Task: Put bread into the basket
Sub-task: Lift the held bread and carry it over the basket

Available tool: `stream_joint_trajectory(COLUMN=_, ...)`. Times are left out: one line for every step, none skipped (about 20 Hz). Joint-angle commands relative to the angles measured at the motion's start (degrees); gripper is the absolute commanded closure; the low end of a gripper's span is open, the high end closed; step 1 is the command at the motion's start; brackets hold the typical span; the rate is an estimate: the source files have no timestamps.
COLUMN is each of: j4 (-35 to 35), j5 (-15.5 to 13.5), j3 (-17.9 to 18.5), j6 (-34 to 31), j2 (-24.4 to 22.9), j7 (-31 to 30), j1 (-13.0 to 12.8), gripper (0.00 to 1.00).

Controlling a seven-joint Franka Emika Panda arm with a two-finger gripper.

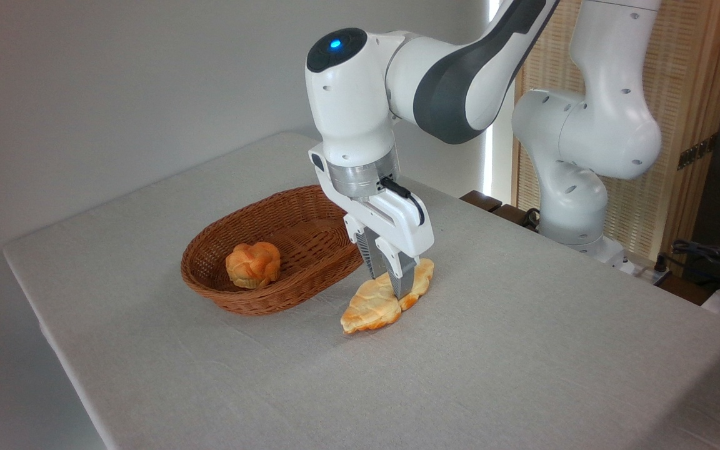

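Note:
The bread [365, 310], a flat leaf-shaped golden loaf, lies on the grey tablecloth just right of the basket [244, 304]. My gripper [389, 282] points straight down over the loaf's far half. Its two fingers are closing in on the loaf's sides, but it is not yet shut on the bread. The loaf's near tip still rests on the cloth. The oval brown wicker basket sits left of the gripper, its right rim close to the fingers.
A small round orange bun [252, 264] sits in the basket's left end. The arm's white base [575, 206] stands at the table's far right edge. Cables [710, 259] and a slatted wooden screen [685, 94] lie beyond it. The table's left edge [54, 350] drops off near the basket.

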Motion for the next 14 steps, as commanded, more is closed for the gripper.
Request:
stream_joint_trajectory(j4=0.6, j5=-0.3, j3=0.0, j6=-0.6, j2=-0.1, j7=1.2, j1=-0.2, gripper=0.71)
stream_joint_trajectory(j4=1.4, j5=-0.3, j3=0.0, j6=-1.6, j2=-0.1, j7=1.2, j1=-0.2, gripper=0.71)
stream_joint_trajectory(j4=3.4, j5=-0.4, j3=0.0, j6=-4.6, j2=-0.1, j7=1.3, j1=-0.1, gripper=0.71)
stream_joint_trajectory(j4=4.6, j5=-0.5, j3=0.0, j6=-6.1, j2=-0.1, j7=1.3, j1=0.0, gripper=0.71)
stream_joint_trajectory(j4=7.4, j5=-0.9, j3=0.0, j6=-8.5, j2=0.0, j7=1.3, j1=0.2, gripper=0.71)
stream_joint_trajectory(j4=10.1, j5=-1.0, j3=0.0, j6=-10.2, j2=0.0, j7=1.2, j1=0.7, gripper=0.71)
stream_joint_trajectory(j4=11.9, j5=-1.1, j3=0.2, j6=-11.4, j2=0.1, j7=1.1, j1=0.8, gripper=0.71)
stream_joint_trajectory(j4=15.4, j5=-1.1, j3=0.7, j6=-14.2, j2=0.3, j7=1.1, j1=1.2, gripper=0.71)
stream_joint_trajectory(j4=17.2, j5=-1.1, j3=0.8, j6=-15.5, j2=0.4, j7=0.9, j1=1.2, gripper=0.71)
stream_joint_trajectory(j4=20.4, j5=-1.0, j3=0.8, j6=-17.7, j2=0.5, j7=0.7, j1=1.2, gripper=0.7)
stream_joint_trajectory(j4=22.0, j5=-1.1, j3=0.9, j6=-18.7, j2=0.5, j7=0.6, j1=1.2, gripper=0.7)
stream_joint_trajectory(j4=24.5, j5=-1.1, j3=0.9, j6=-20.8, j2=0.5, j7=0.5, j1=1.2, gripper=0.69)
stream_joint_trajectory(j4=25.4, j5=-1.2, j3=0.8, j6=-21.6, j2=0.6, j7=0.4, j1=1.2, gripper=0.67)
stream_joint_trajectory(j4=26.7, j5=-1.8, j3=0.1, j6=-22.8, j2=0.9, j7=0.2, j1=1.1, gripper=0.67)
